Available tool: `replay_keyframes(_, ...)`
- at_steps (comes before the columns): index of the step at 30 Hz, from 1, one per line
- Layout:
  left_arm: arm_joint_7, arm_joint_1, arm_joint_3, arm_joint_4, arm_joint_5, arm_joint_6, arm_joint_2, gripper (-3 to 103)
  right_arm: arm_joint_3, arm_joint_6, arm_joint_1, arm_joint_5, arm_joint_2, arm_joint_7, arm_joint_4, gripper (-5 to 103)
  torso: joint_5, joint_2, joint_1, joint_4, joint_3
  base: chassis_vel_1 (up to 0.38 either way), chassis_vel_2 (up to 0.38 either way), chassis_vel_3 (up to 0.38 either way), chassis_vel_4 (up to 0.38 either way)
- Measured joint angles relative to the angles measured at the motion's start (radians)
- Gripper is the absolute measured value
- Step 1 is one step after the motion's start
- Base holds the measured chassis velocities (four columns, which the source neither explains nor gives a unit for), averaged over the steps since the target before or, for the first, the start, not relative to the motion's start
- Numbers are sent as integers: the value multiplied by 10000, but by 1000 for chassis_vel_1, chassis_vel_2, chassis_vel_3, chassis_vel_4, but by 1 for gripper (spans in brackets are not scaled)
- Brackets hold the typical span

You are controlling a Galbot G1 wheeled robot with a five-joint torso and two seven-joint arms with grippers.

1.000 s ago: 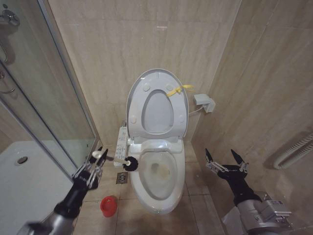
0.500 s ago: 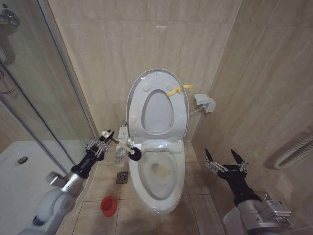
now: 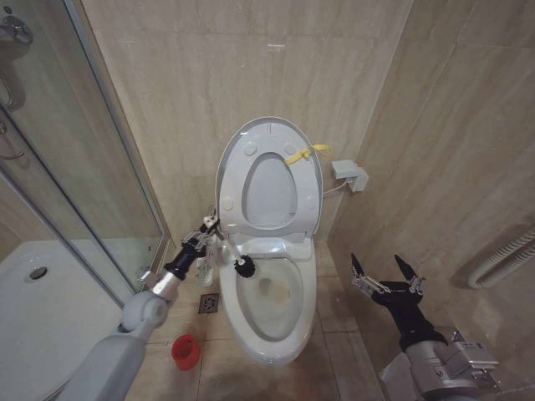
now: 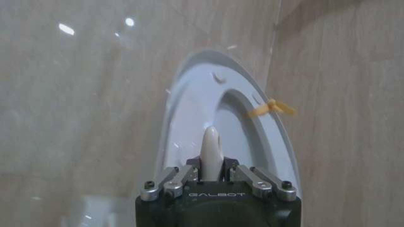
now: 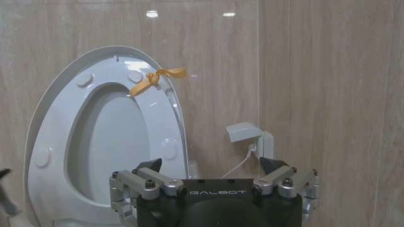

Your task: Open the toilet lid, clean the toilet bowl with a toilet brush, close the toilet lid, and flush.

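The toilet lid [image 3: 272,127] stands raised against the back wall, a yellow ribbon [image 3: 305,154] tied at its edge. Below it the toilet bowl [image 3: 294,311] lies uncovered, with a yellowish stain [image 3: 271,289] inside. My left gripper [image 3: 203,239] is shut on the toilet brush's white handle [image 3: 226,254], and the black bristle head [image 3: 244,267] hangs over the bowl's rear left rim. In the left wrist view the handle [image 4: 211,144] sticks out of that gripper [image 4: 211,171] toward the lid [image 4: 189,99]. My right gripper [image 3: 386,276] waits open, low to the right of the toilet, facing the lid [image 5: 47,113].
A red holder cup [image 3: 185,352] and a floor drain [image 3: 208,302] sit on the tiles left of the bowl. The glass shower door [image 3: 84,167] and tray [image 3: 42,317] close off the left. A white wall box [image 3: 349,175] and a ribbed hose [image 3: 501,255] are on the right.
My left arm has come down and swung right with the brush, carrying its head from beside the bowl to over the rear left rim. The right arm has stayed still.
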Motion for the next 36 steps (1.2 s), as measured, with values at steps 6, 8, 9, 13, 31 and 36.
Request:
replay_keyframes(6, -96, -662, 1083, 997, 430, -143, -630, 22, 1, 0, -1, -1, 0, 0, 0, 100, 1, 0, 0, -3, -1, 0, 0, 0, 0)
replay_keyframes(8, -203, -874, 1530, 1507, 672, -280, -920, 22, 0, 0, 0, 0, 0, 0, 0, 100, 2, 0, 0, -1, -1, 0, 0, 0, 0)
replay_keyframes(9, -248, -970, 1713, 1777, 800, -381, -1059, 22, 1, 0, 0, -1, 0, 0, -1, 100, -1, 0, 0, -1, 0, 0, 0, 0, 0)
replay_keyframes(13, -299, -1322, 2144, 2678, 1242, -788, -1432, 22, 0, 0, 0, 0, 0, 0, -1, 100, 1, 0, -1, 0, -1, 0, 0, 0, 0)
replay_keyframes(31, 166, -2051, 2585, 5523, 2294, -2066, -2656, 22, 0, 0, 0, 0, 0, 0, 0, 100, 3, 1, 0, 4, -1, 0, 0, 0, 0)
replay_keyframes(36, -82, -2140, 2535, 5003, 2017, -2070, -3062, 22, 0, 0, 0, 0, 0, 0, 0, 100, -2, 1, 0, -6, -1, 0, 0, 0, 0)
